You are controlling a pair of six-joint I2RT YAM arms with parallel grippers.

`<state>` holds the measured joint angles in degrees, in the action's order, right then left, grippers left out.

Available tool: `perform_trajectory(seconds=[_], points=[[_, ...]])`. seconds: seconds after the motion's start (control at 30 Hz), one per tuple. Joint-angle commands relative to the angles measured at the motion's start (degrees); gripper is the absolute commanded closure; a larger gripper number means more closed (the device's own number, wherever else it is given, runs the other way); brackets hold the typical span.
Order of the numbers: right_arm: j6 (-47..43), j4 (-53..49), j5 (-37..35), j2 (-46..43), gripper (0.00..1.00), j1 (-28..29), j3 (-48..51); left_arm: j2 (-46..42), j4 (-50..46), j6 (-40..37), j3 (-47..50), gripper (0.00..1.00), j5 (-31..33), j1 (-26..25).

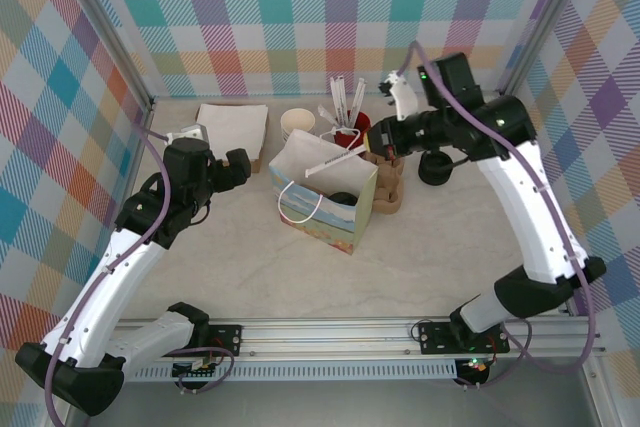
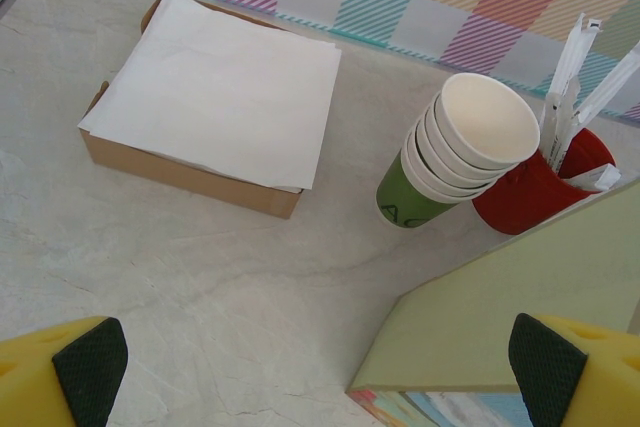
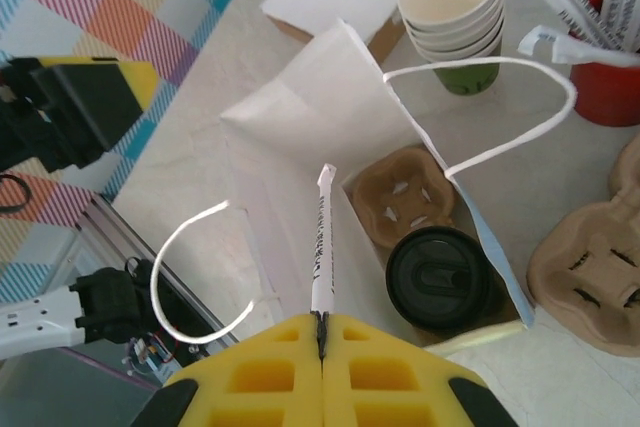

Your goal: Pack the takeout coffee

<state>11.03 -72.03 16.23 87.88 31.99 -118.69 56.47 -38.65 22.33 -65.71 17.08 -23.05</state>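
The takeout coffee, a cup with a round black lid, stands inside the open paper bag in one slot of a brown cardboard carrier. From above, its lid shows in the bag at the table's middle. My right gripper is shut on a paper-wrapped straw, which sticks out over the bag's mouth. Seen from overhead, that gripper hovers just behind the bag's right rim. My left gripper stands open over bare table, left of the bag wall, holding nothing.
A box of white napkins sits at the back left. Behind the bag are a stack of lidless cups and a red holder of wrapped straws. Spare carriers and loose black lids lie to the right.
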Motion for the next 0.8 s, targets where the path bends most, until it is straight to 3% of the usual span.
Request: perform_trajectory(seconds=[0.0,0.4,0.77], points=[[-1.80,-1.56,-2.71,2.25,0.93,2.06,-2.39,-0.20,0.33,0.18,-1.34,0.00,0.51,0.64],[-2.06,1.84,-4.27,10.28,0.91,7.36,-1.73,-0.50,0.54,-0.12,-0.29,0.00,0.37,0.68],[-1.81,4.22,-3.07,16.32,0.88,8.86,-0.80,-1.31,0.25,-0.03,0.24,0.00,0.44,0.64]])
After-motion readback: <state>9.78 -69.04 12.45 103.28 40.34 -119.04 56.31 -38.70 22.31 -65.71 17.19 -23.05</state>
